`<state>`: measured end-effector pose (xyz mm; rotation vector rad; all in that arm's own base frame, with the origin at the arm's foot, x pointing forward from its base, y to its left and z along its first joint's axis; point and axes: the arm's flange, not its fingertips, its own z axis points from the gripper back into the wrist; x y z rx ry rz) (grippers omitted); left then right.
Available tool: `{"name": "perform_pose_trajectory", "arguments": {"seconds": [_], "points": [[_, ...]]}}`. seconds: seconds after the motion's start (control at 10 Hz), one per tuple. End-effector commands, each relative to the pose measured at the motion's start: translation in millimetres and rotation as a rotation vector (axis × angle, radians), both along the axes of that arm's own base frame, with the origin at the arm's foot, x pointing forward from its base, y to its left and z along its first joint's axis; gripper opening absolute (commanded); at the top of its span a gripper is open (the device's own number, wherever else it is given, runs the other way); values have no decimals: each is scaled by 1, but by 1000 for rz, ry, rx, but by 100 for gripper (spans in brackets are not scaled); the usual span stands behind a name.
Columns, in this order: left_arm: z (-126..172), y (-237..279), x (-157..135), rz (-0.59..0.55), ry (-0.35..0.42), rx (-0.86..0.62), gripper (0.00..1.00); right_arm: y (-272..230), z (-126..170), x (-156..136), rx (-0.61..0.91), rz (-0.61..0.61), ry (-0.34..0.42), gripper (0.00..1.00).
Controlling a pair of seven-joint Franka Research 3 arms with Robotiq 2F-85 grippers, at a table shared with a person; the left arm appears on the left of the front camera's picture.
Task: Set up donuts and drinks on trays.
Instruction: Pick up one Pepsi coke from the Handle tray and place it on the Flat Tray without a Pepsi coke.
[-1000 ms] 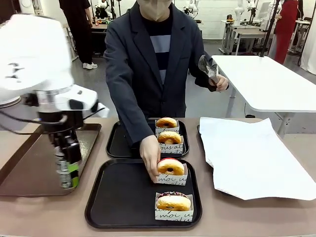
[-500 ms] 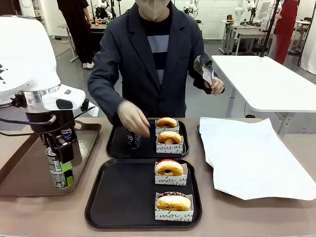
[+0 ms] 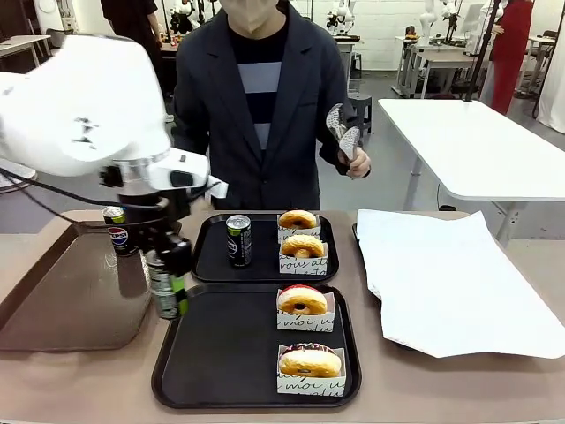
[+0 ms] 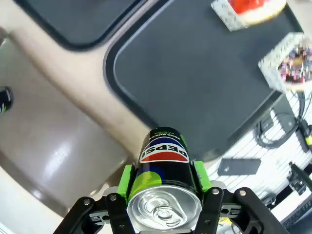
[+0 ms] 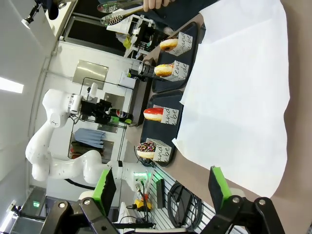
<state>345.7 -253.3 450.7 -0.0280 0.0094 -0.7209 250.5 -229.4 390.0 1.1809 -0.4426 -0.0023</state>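
Note:
My left gripper (image 3: 165,281) is shut on a dark drink can with green near its rim (image 4: 164,163), held upright over the strip between the brown tray and the near black tray (image 3: 221,353). The near tray holds two sleeved donuts, one red-topped (image 3: 304,300) and one chocolate (image 3: 309,362). On the far black tray (image 3: 212,256) a second can (image 3: 238,240) stands beside two glazed donuts (image 3: 303,245). A third can (image 3: 115,231) stands on the brown tray. My right gripper (image 5: 161,187) is open, off to the side of the white paper (image 5: 239,97).
A long brown tray (image 3: 62,300) lies at the left. The white paper sheet (image 3: 450,283) covers the table's right side. A person stands across the table holding tongs (image 3: 339,126) in a raised hand.
My left arm carried the can to the right, from over the brown tray to the near tray's left edge. The person let go of the red-topped donut on the near tray and drew the hand back.

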Motion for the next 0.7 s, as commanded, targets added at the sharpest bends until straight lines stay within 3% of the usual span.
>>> {"name": "perform_pose_trajectory", "arguments": {"seconds": [0.0, 0.2, 0.6], "points": [[-13, -33, 15, 64, -35, -9, 58, -1, 0, 1, 12, -1, -26, 100], [-34, -56, 26, 113, -92, -24, 58, -1, 0, 1, 12, -1, -26, 100], [-72, -72, 22, 125, -133, 3, 58, -1, 0, 1, 12, -1, -26, 100]]}}
